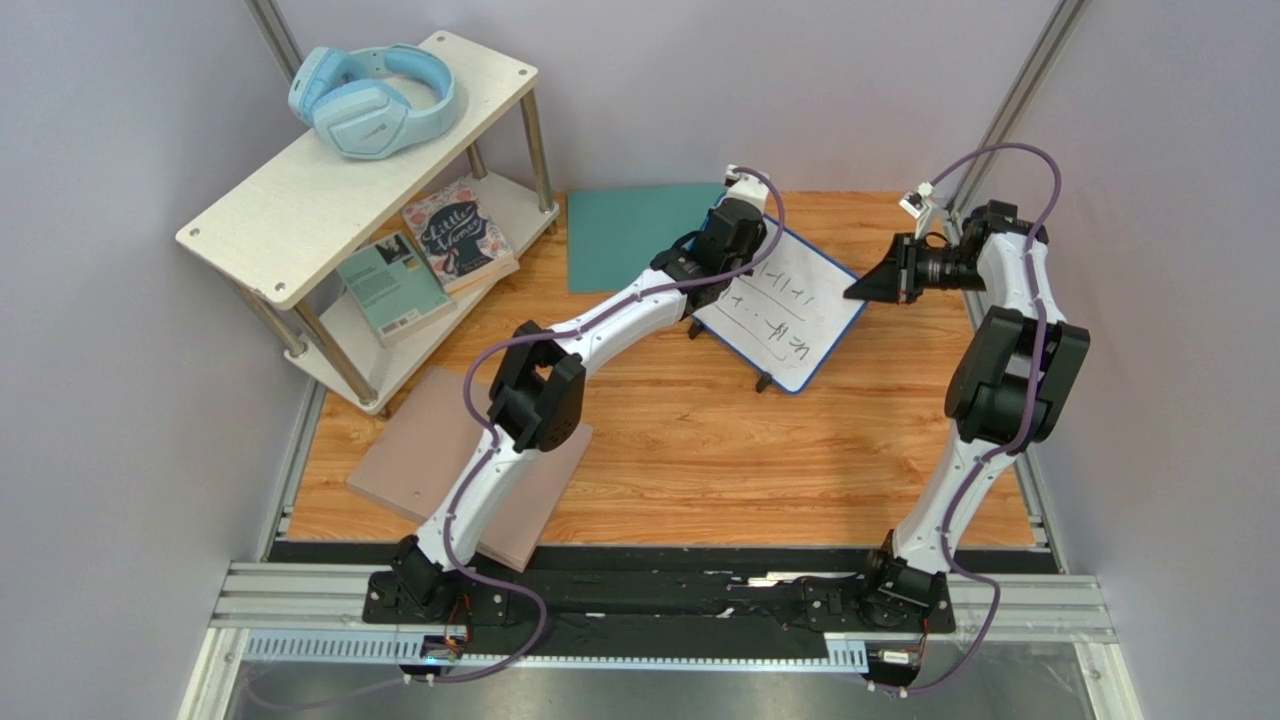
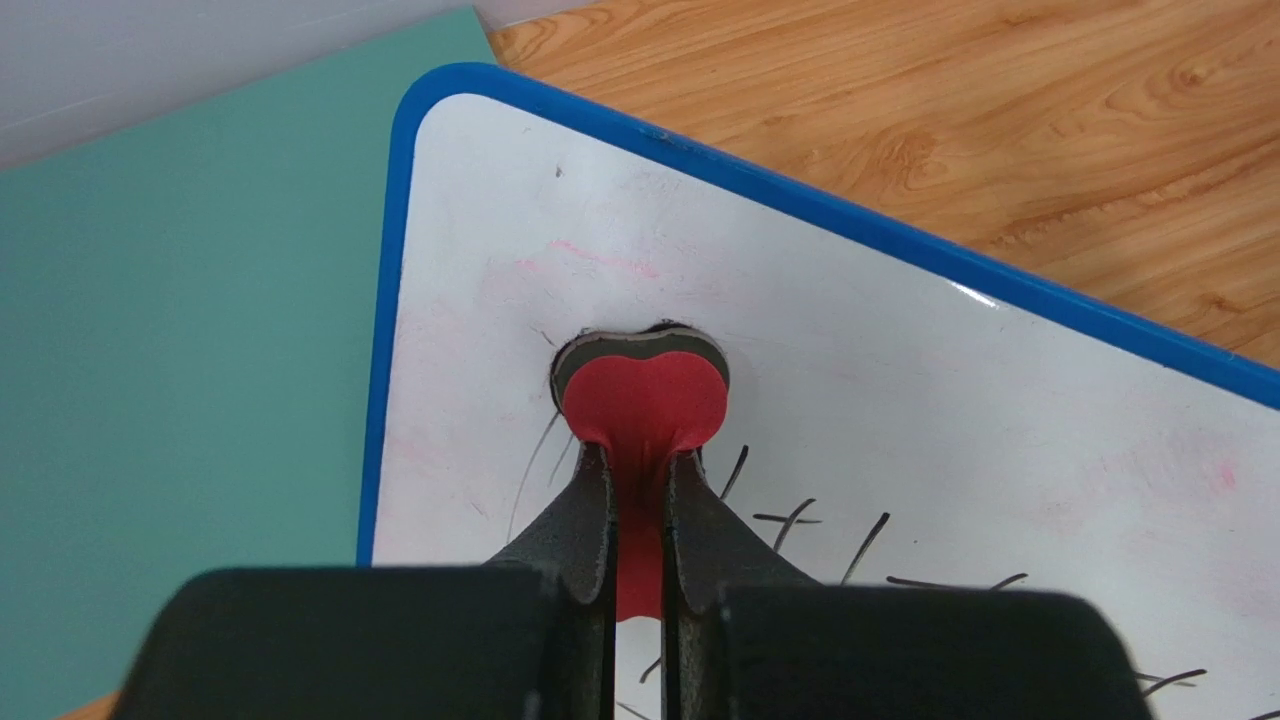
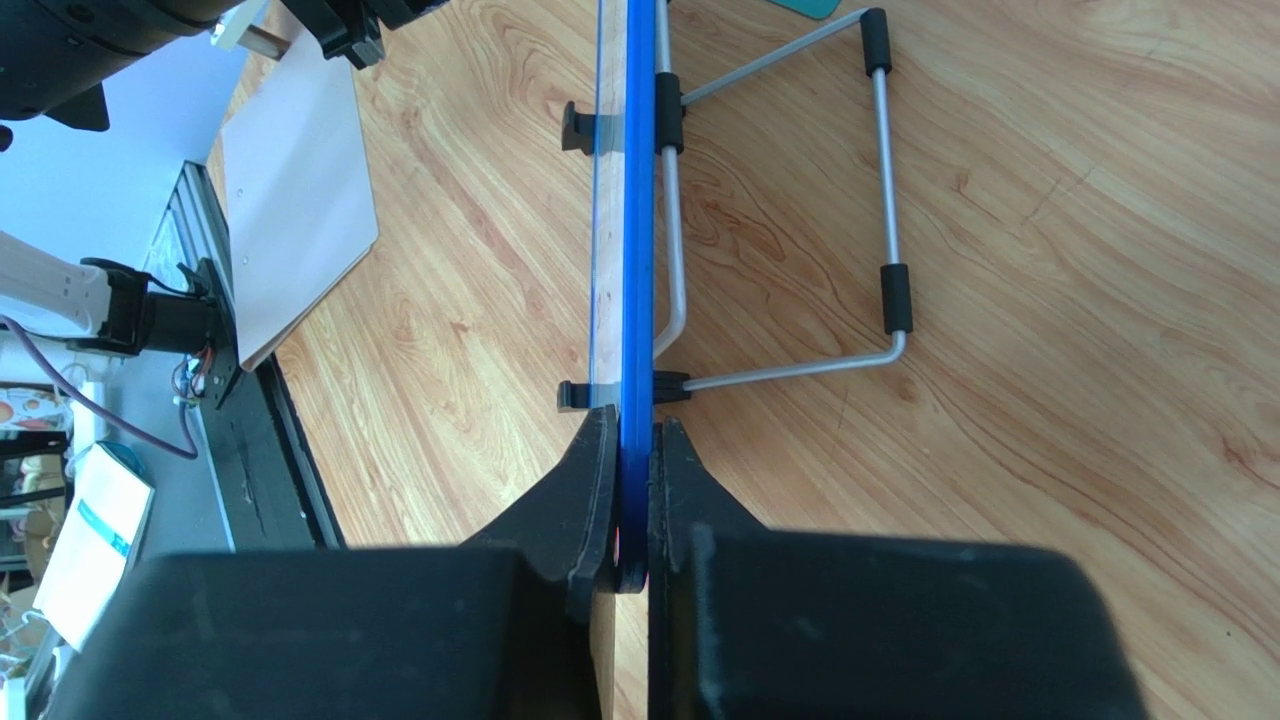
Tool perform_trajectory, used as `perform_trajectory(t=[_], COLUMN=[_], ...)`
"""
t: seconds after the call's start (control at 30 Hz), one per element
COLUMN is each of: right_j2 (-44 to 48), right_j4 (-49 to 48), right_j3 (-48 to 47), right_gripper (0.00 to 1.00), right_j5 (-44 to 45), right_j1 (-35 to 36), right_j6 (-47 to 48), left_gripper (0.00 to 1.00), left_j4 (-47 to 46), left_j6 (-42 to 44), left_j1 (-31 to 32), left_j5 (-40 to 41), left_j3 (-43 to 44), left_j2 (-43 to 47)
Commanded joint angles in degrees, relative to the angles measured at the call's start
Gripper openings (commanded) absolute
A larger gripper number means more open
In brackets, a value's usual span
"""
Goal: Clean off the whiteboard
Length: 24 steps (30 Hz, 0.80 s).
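Whiteboard (image 1: 784, 308) propped far-centre on counter (image 1: 676, 450); right gripper (image 3: 633, 465) clamps its edge. Left gripper (image 2: 640, 480) pinches red eraser (image 2: 643, 402) against upper corner. Best to sweep flat, firm, across the dark strokes (image 2: 864, 548).

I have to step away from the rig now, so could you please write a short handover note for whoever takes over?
Left gripper shut on the red eraser pad, held against the whiteboard near a corner.
Right gripper shut on the whiteboard's blue edge, steadying it on its wire stand.
Done: the corner area looks wiped, only faint pink smears.
Left: dark strokes across the rest of the board need erasing.
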<state>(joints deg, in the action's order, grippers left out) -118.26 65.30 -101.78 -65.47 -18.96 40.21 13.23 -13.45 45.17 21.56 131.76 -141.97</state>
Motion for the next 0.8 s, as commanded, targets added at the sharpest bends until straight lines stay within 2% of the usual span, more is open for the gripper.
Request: perform_trajectory(t=[0.0, 0.13, 0.47, 0.63, 0.77], right_j2=[-1.5, -1.5, -2.6, -2.5, -2.4], right_j4=[2.5, 2.9, 4.0, 4.2, 4.4], right_j3=[-0.4, -0.5, -1.9, -2.5, -2.5], right_gripper=[0.0, 0.0, 0.0, 0.0, 0.0], right_j5=[7.1, 7.1, 6.6, 7.1, 7.0], right_j1=[0.9, 0.9, 0.9, 0.9, 0.9], right_j6=[7.2, 7.3, 6.3, 6.3, 6.2], left_gripper=[0.0, 0.0, 0.0, 0.0, 0.0], left_j4=[-4.3, -9.4, -10.9, -10.5, -8.5], left_j6=[-2.9, -5.3, -16.2, -16.0, -14.8], left_j1=[0.2, 2.5, 11.7, 14.3, 13.9], left_j5=[-2.3, -2.8, 1.5, 1.6, 4.4], left_j3=[-0.8, -7.0, -6.9, -5.4, -3.7], left_j2=[0.5, 3.4, 1.0, 0.1, -0.6])
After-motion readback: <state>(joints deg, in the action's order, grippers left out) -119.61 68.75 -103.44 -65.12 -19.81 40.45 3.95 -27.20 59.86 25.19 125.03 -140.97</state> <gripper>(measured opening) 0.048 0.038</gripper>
